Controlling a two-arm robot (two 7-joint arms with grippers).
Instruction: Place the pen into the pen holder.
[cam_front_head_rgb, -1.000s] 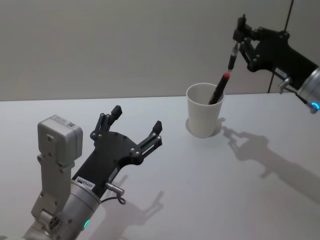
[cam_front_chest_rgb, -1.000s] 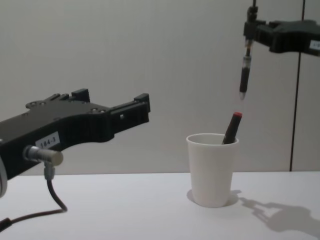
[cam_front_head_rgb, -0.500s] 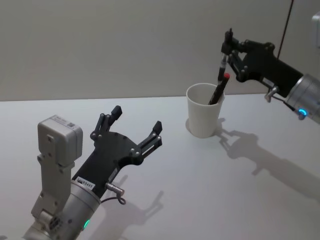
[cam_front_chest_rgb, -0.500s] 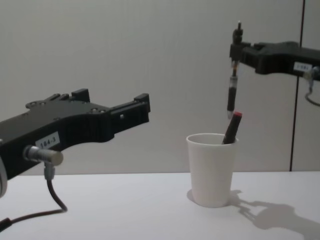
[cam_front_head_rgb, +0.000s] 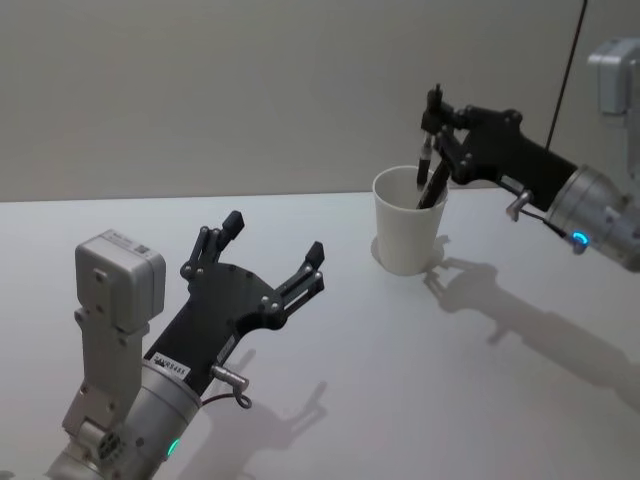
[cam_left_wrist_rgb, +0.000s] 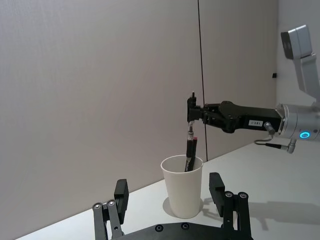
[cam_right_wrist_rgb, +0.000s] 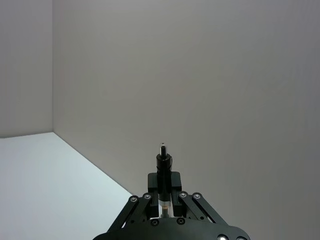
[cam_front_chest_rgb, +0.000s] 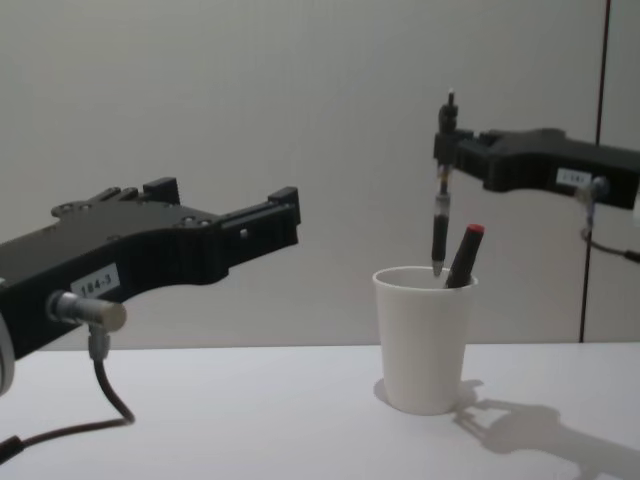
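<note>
The pen holder (cam_front_head_rgb: 408, 238) is a white paper cup standing upright on the table at the far right. A dark pen with a red cap (cam_front_chest_rgb: 464, 257) leans inside it. My right gripper (cam_front_head_rgb: 433, 132) is shut on a second pen (cam_front_chest_rgb: 440, 226), which hangs upright above the cup (cam_front_chest_rgb: 424, 342). Its tip is level with the rim, over the mouth. The left wrist view shows this pen (cam_left_wrist_rgb: 190, 145) dipping into the cup (cam_left_wrist_rgb: 183, 189). My left gripper (cam_front_head_rgb: 275, 241) hovers open over the near left of the table, holding nothing.
The white table (cam_front_head_rgb: 400, 380) runs to a plain grey wall behind. A thin dark vertical line (cam_front_chest_rgb: 597, 170) marks the wall at the right. The left arm's grey wrist block (cam_front_head_rgb: 118, 270) stands at the near left.
My right gripper has moved left and down with the pen. The pen's tip went from well above the cup to the level of its rim. The left arm has not moved.
</note>
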